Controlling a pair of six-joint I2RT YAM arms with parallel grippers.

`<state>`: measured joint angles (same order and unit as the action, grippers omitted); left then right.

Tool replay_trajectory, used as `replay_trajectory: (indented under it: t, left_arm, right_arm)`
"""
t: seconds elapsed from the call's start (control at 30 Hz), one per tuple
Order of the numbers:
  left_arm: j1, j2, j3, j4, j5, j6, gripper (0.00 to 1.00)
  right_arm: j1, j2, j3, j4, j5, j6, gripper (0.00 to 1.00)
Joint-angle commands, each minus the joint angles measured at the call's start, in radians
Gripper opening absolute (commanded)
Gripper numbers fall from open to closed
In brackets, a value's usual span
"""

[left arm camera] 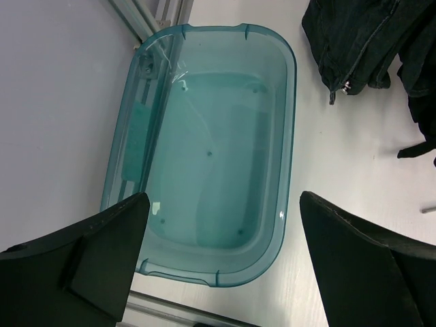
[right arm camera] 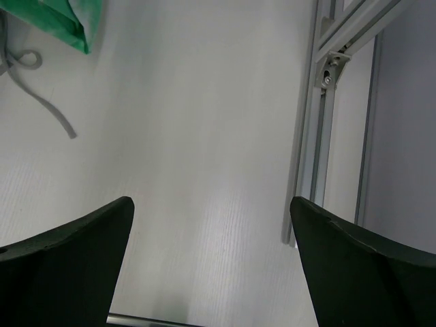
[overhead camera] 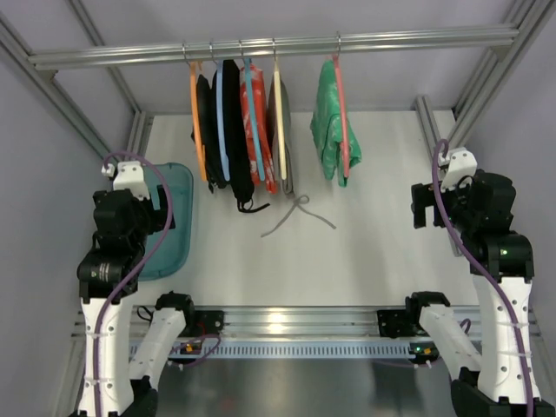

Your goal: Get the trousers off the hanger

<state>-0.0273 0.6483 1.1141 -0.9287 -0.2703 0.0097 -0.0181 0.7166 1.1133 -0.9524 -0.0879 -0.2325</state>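
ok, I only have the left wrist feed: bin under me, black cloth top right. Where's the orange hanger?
Observer: The orange hanger hangs on the rail, leftmost in the row, with the black trousers on it.
Operator: Is the right arm near it?
Observer: No. The right gripper is well to the right of the green garment, open and holding nothing.
Operator: Anything loose on the table?
Observer: A grey cord lies on the table, just below the hanging row.
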Motion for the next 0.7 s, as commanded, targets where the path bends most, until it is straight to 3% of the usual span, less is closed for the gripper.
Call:
replay_trajectory:
  t: [0.0, 0.13, 0.17, 0.3, 0.4, 0.67]
  left_arm:
    - [0.006, 0.036, 0.078, 0.013, 0.006, -0.007, 0.98]
    - [0.006, 0.111, 0.231, 0.008, 0.153, 0.013, 0.98]
    - [0.006, 0.128, 0.268, 0.002, 0.252, 0.024, 0.98]
    - [0.006, 0.313, 0.568, -0.064, 0.425, -0.005, 0.98]
    - [0.006, 0.410, 0.689, -0.081, 0.517, -0.053, 0.98]
    - [0.020, 0.577, 0.785, -0.058, 0.808, -0.148, 0.98]
  right_arm:
    - [-0.008, 0.012, 0.039, 0.001, -0.022, 0.013, 0.99]
    - [-0.008, 0.027, 0.040, -0.013, -0.039, -0.001, 0.99]
    - [-0.008, 0.032, 0.045, -0.022, -0.038, -0.005, 0.99]
    - [-0.008, 0.052, 0.062, -0.040, -0.049, -0.024, 0.99]
    - [-0.008, 0.063, 0.068, -0.048, -0.064, -0.025, 1.00]
    - [-0.008, 0.103, 0.100, -0.055, -0.084, -0.016, 0.99]
